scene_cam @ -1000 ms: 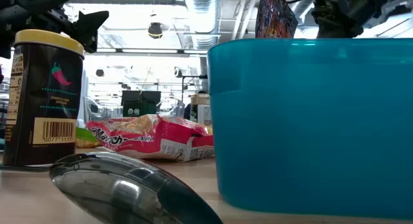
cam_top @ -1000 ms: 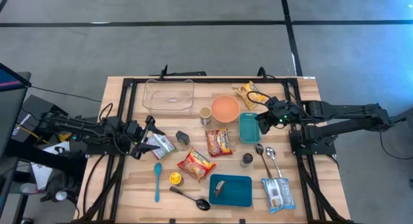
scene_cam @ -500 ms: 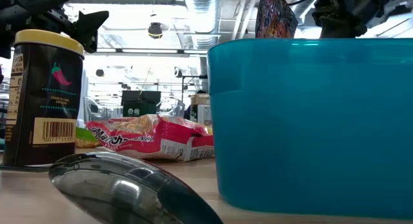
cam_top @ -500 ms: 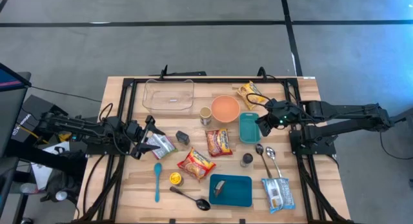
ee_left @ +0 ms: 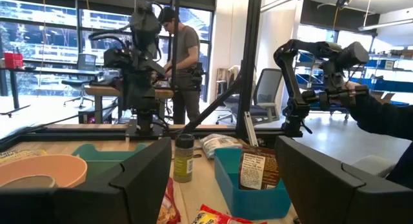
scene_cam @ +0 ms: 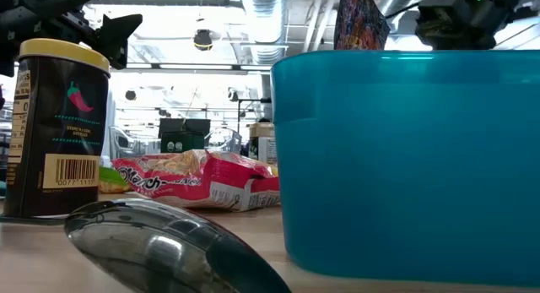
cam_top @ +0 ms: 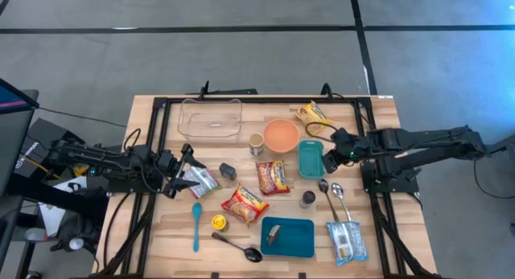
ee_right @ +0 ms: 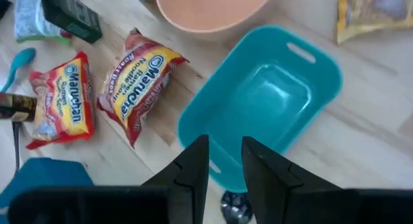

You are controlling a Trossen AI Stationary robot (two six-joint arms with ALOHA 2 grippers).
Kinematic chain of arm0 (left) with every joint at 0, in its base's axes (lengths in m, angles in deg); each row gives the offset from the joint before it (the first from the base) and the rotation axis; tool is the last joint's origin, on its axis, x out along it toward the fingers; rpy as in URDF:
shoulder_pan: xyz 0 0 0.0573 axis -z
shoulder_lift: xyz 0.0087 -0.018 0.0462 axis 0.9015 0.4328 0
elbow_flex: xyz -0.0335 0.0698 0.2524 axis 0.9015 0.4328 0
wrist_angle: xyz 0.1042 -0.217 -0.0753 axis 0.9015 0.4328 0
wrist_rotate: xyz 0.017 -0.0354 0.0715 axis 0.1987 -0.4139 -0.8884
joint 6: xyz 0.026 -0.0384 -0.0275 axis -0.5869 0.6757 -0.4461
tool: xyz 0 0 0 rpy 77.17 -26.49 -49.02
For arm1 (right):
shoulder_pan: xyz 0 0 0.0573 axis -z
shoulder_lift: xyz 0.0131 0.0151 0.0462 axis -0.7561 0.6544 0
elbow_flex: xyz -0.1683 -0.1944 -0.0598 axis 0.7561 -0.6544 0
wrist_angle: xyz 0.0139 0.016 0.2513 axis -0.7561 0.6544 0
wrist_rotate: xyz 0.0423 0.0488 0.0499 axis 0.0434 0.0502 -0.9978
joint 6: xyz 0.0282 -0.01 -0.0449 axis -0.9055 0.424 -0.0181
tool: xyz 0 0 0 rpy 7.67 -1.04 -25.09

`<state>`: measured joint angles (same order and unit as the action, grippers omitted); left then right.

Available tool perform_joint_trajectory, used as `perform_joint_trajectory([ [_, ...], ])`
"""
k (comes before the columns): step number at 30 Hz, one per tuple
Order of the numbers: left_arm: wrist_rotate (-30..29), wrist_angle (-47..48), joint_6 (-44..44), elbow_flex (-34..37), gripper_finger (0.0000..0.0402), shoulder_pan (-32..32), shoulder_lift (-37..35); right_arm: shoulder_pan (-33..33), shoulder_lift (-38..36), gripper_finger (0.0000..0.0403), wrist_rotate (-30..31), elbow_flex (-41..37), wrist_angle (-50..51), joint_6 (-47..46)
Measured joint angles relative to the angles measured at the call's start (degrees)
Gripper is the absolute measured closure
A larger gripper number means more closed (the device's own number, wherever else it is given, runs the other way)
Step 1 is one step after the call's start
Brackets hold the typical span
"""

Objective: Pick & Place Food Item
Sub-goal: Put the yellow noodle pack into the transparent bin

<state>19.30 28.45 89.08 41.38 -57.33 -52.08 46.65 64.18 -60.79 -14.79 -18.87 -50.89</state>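
The right tool (cam_top: 334, 153) hangs above the small teal bin (cam_top: 311, 159), fingers nearly pressed together and holding nothing, a position that suits a descent toward the nearest ramen packet (ee_right: 138, 80). That packet lies flat on the table (cam_top: 161, 239) just beside the bin. The left tool (cam_top: 179, 171) waits with fingers spread near a grey pouch (cam_top: 199, 181).
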Motion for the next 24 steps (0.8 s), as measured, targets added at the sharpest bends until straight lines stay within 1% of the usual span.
perform_joint_trajectory([
  [6, -0.02, -0.02, 0.02, 0.01, 0.0131, 0.01, -0.02, -4.01, 3.81, 0.0316, 0.68, -0.04, 2.63, -5.99],
  [13, -0.02, 0.00, 0.00, 0.02, 0.0131, 0.00, -0.02, -6.35, 5.61, 0.0316, 2.16, -0.07, 3.36, -6.67],
  [19, -0.01, 0.00, 0.01, 0.02, 0.0131, 0.02, 0.00, -7.44, 4.98, 0.0316, 8.23, -0.07, 5.85, -6.69],
  [24, 0.00, 0.00, 0.00, 0.01, 0.0131, 0.00, 0.00, -6.20, 5.07, 0.0316, 13.14, -0.07, 5.70, -5.89],
])
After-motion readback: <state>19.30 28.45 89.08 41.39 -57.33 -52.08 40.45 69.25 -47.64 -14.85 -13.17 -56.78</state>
